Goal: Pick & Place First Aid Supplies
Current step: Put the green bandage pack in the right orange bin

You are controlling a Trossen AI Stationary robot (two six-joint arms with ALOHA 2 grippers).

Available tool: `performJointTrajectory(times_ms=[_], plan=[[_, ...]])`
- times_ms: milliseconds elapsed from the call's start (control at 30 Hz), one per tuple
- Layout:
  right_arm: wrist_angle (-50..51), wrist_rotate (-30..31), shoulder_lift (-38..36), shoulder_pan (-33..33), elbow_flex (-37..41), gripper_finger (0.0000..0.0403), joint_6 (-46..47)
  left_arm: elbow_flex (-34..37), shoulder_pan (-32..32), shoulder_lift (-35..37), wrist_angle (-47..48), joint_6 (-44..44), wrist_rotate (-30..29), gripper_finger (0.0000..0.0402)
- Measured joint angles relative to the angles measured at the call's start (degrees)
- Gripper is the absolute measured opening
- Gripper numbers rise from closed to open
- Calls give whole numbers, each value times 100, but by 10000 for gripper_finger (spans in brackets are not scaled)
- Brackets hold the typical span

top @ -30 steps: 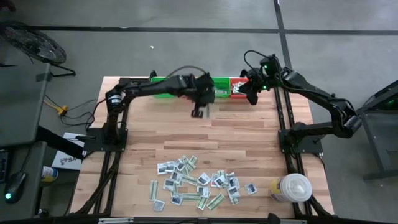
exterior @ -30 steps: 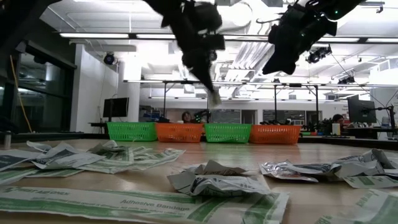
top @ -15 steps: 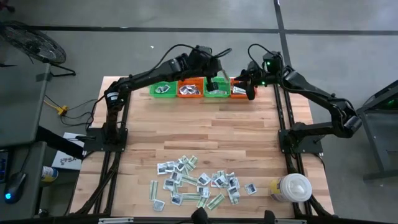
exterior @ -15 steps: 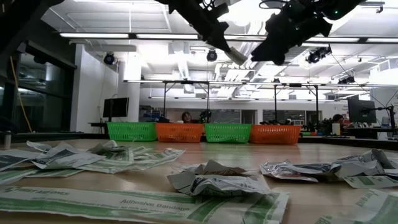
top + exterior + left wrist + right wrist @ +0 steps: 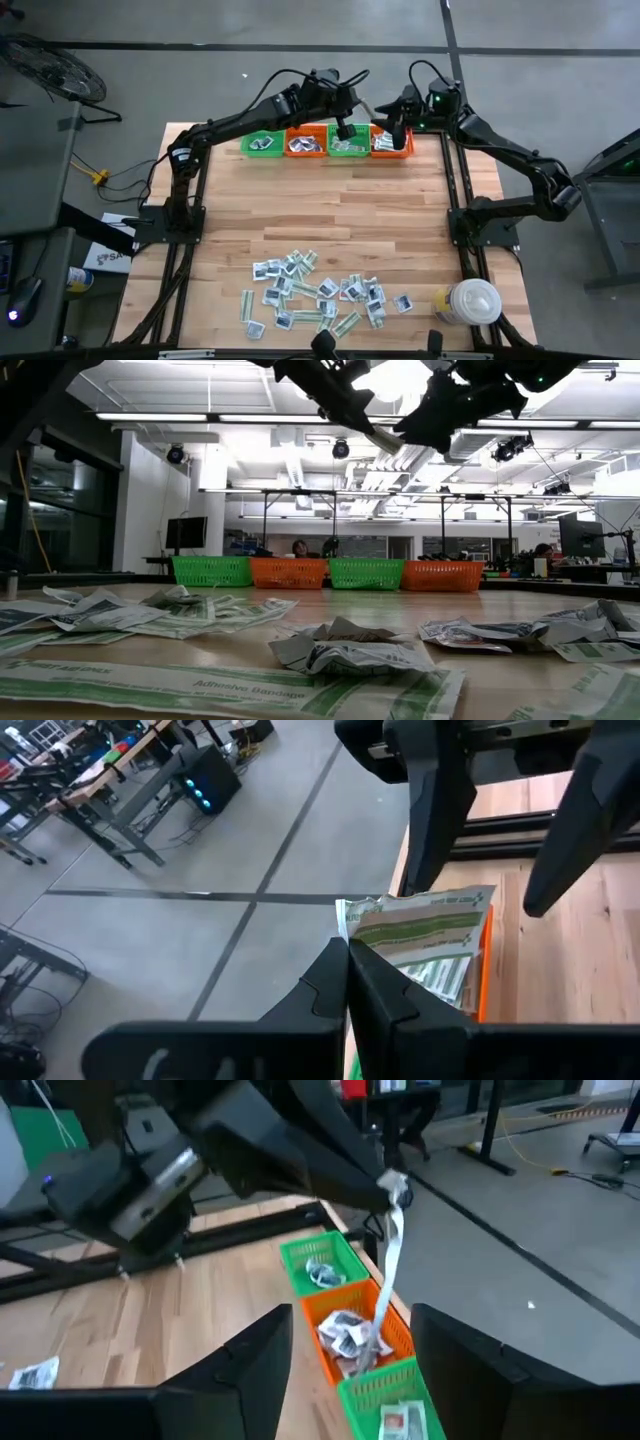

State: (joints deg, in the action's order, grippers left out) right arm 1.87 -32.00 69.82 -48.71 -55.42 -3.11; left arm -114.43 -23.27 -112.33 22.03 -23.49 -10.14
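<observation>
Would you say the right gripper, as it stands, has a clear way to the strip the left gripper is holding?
Probably yes: the right gripper stands open facing the green-striped strip, which hangs free from the shut left gripper above the baskets, with nothing between them.

arms: two, dark, jointed, black cables looping off them
right arm (image 5: pixel 500 150): green light near wrist
fingers (image 5: pixel 470 1370): dark, flat

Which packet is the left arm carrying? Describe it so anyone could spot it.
Find the basket row at the table's far edge. Above it, the left tool pinches a green-striped strip. It is the only packet hanging in the air.
</observation>
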Motion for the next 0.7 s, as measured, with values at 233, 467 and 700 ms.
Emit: performJointTrajectory(times_ms=[233,467,700], plan=[[-56,-129,288,18,0,160,104,0,2,-2,-217,5,-6,0],[-361,-114,304,26,0,130,275,0,2,-2,-129,33,-4,0],[-391,-114,301,26,0,88,285,0,2,-2,-132,44,-3,0]])
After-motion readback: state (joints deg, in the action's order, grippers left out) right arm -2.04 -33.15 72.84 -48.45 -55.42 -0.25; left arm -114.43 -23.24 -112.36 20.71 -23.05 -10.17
